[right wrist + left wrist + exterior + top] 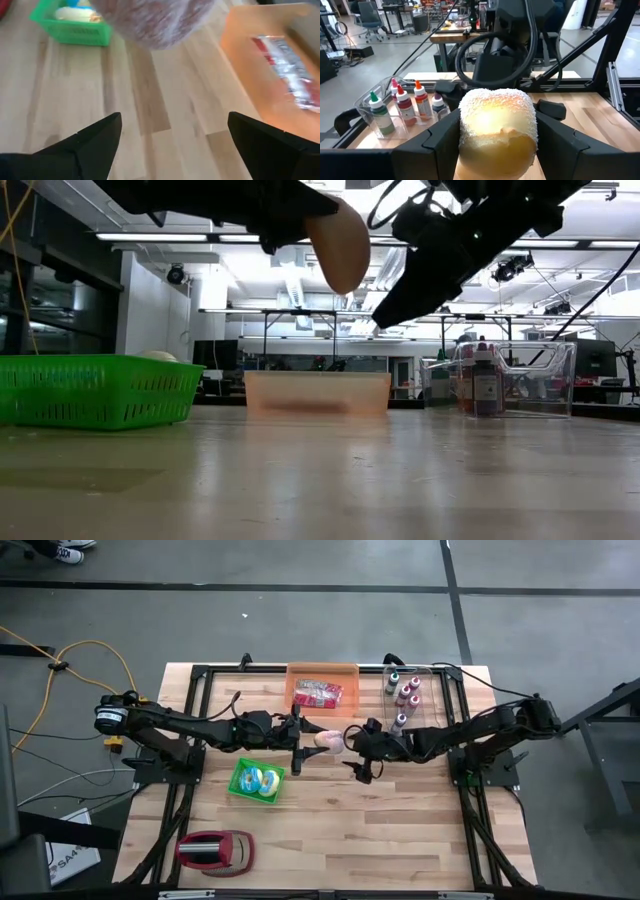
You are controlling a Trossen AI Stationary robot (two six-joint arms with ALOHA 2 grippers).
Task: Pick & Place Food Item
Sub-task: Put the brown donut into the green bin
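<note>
Pale wooden planks of the table (400,840) sit on a grey workshop floor, with cables trailing off past the left arm's side. My left gripper (303,739) is raised above the middle of the table, just in front of the orange bin, and its two dark fingers (440,142) are clamped on either side of a rounded, sugar-dusted pastry (497,130). From table height the pastry hangs well clear of the wood. My right gripper (357,754) faces the left one from the other side, just beside the pastry but not touching it; its fingers (95,137) stand spread wide apart with nothing between them. The orange bin (322,690) at the far edge of the table holds a red-and-white wrapped packet (317,693). Next to it, a clear tray (415,692) holds several small bottles (402,107) with coloured caps. Nearer the front of the table, on the left arm's side, a green basket (258,781) contains some pale items, and a red and silver object (214,850) lies close to the front edge.
</note>
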